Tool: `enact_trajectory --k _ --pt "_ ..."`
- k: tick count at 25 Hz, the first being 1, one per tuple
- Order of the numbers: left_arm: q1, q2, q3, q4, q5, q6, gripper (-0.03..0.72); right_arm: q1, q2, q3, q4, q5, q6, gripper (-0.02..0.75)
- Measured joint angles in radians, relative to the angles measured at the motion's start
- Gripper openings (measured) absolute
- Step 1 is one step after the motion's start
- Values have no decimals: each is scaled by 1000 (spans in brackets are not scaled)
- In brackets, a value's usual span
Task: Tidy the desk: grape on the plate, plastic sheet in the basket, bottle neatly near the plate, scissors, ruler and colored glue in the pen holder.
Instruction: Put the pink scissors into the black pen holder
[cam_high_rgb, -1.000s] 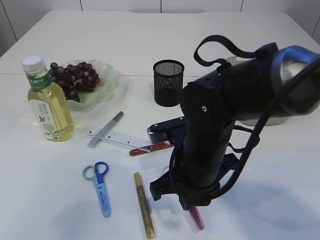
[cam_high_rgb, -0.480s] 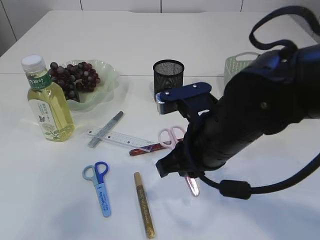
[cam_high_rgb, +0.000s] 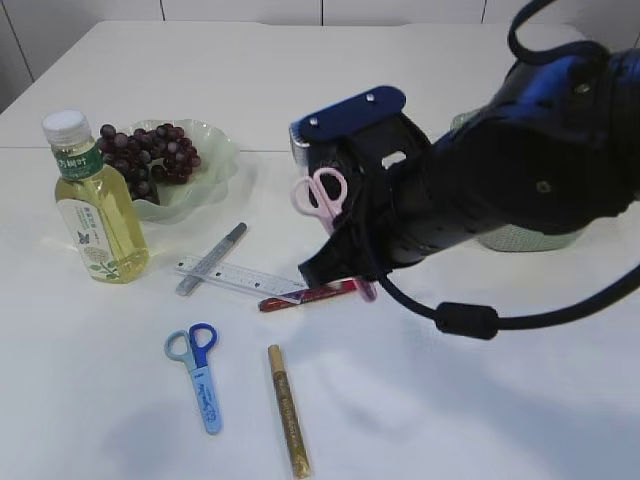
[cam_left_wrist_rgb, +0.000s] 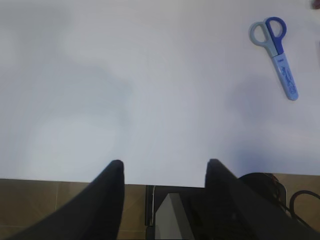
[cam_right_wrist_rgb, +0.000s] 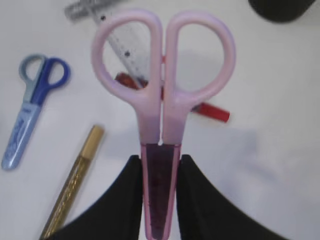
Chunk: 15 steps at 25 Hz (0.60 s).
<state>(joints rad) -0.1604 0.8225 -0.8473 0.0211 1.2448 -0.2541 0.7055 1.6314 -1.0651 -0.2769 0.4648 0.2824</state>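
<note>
While the right end effector (cam_right_wrist_rgb: 159, 197) clamps the sheathed blades of the pink scissors (cam_high_rgb: 322, 195), it holds them clear of the counter (cam_high_rgb: 480, 400) with the finger loops leading, which suits dropping them blade-end down into the pen holder; that black mesh cup is mostly hidden behind the arm in the exterior view, and only a dark rim shows at the top of the right wrist view. The left end effector (cam_left_wrist_rgb: 164, 172) hangs empty over bare counter near its front edge, jaws moderately apart, probably parked out of the way.

Grapes (cam_high_rgb: 148, 155) already sit on the pale green plate (cam_high_rgb: 218, 150), with the yellow-drink bottle (cam_high_rgb: 95, 205) upright just beside it. Waiting on the counter are the blue scissors (cam_high_rgb: 196, 372), a clear ruler (cam_high_rgb: 240, 278) crossed by a silver glue pen (cam_high_rgb: 212, 258), a red glue pen (cam_high_rgb: 305, 296) and a gold glue pen (cam_high_rgb: 287, 408). A green basket (cam_high_rgb: 525, 238) peeks from behind the arm.

The counter is plain matte white, uncluttered beyond these items, with pale wall panels behind it.
</note>
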Motion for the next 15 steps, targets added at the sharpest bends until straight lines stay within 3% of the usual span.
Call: enact_trajectory --k 7,15 --pt "0 0 0 0 0 0 379 -54 0 -85 -166 -35 85 174" --pt "0 0 0 0 0 0 379 -146 59 -193 -195 -132 90 174"
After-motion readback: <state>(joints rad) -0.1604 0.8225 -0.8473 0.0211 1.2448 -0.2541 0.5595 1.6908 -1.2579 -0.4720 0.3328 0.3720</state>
